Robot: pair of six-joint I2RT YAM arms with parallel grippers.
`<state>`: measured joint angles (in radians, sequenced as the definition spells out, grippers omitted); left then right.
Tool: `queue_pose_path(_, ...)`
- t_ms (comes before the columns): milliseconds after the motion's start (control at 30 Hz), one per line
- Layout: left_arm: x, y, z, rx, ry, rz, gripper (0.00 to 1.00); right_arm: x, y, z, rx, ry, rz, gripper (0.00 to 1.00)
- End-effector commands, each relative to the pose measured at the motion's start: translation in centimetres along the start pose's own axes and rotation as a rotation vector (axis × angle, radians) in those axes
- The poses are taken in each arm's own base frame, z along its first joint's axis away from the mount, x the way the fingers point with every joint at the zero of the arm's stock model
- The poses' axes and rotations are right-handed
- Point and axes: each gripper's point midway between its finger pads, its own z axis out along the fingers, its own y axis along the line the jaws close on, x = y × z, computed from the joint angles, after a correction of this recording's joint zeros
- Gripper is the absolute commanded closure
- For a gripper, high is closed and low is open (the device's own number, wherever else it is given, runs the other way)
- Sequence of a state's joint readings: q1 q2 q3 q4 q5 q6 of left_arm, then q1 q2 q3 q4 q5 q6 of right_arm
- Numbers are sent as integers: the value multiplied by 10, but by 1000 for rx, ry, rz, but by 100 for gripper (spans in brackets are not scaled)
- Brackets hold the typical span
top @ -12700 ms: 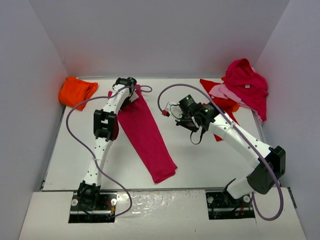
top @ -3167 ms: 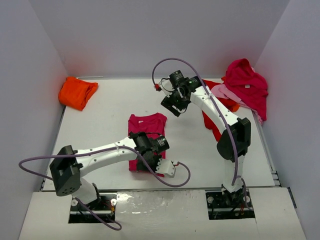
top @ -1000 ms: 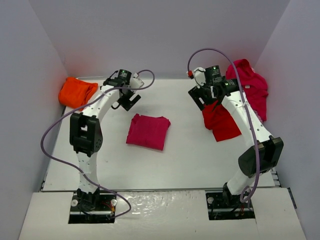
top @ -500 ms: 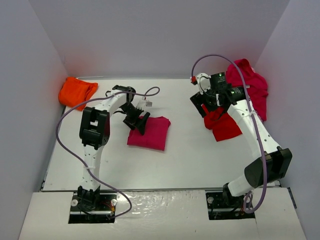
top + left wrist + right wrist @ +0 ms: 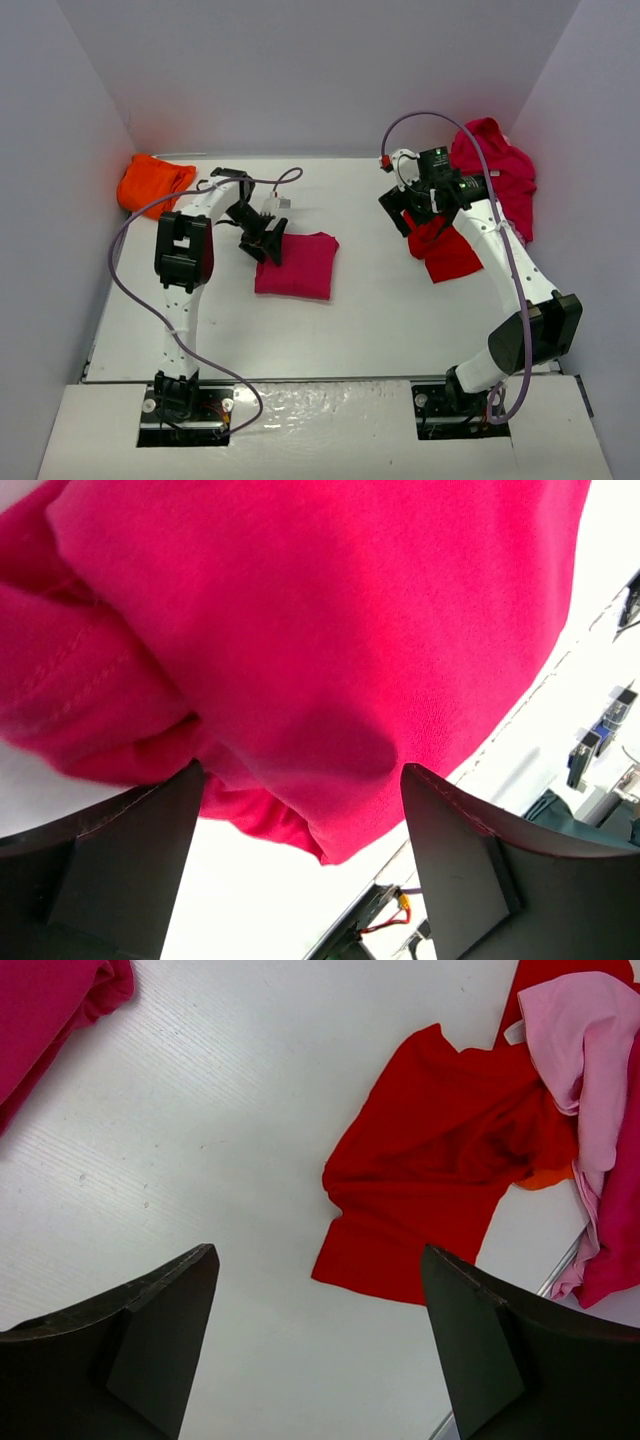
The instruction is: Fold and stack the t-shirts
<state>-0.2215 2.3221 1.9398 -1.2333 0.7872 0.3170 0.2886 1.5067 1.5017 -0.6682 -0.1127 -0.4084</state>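
A folded magenta t-shirt (image 5: 297, 265) lies mid-table. My left gripper (image 5: 262, 240) is at its left edge, and in the left wrist view the gripper (image 5: 300, 780) is open with the shirt's folded edge (image 5: 300, 630) between the fingers. My right gripper (image 5: 405, 210) hangs open and empty above the table, beside a bright red t-shirt (image 5: 445, 250). In the right wrist view that gripper (image 5: 318, 1260) is over bare table, with the red shirt (image 5: 440, 1170) just beyond it. A folded orange t-shirt (image 5: 152, 185) sits at the back left.
A heap of magenta shirts (image 5: 495, 175) with a light pink one (image 5: 450, 185) is piled in the back right corner. White walls (image 5: 90, 150) enclose the table on three sides. Purple cables (image 5: 130, 250) loop off both arms.
My left gripper has shifted only slightly at the folded magenta shirt's left edge. The right gripper has hardly moved.
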Motion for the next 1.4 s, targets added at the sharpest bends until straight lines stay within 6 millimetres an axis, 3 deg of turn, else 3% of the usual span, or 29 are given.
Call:
queue_pose_path(0, 4, -13, -43, -43, -70, 23, 23, -13, -6, 0, 15, -43, 6, 21)
queue_pose_path(200, 23, -10, -49, -60, -67, 19, 24, -10, -7, -3, 27, -49, 1, 20)
queue_pose_path(367, 29, -23, -53, -56, -104, 26, 24, -11, -8, 0, 25, -45, 10, 20)
queue_pose_path(667, 45, -11, -13, 95, 10, -96, 28, -13, -10, -7, 34, -62, 16, 20)
queue_pose_path(1000, 61, -2, -2, 84, 53, -137, 30, -14, -9, -1, 22, -53, 17, 20)
queue_pose_path(1367, 56, 4, 33, 249, 112, -220, 31, -12, -8, -1, 18, -52, 18, 19)
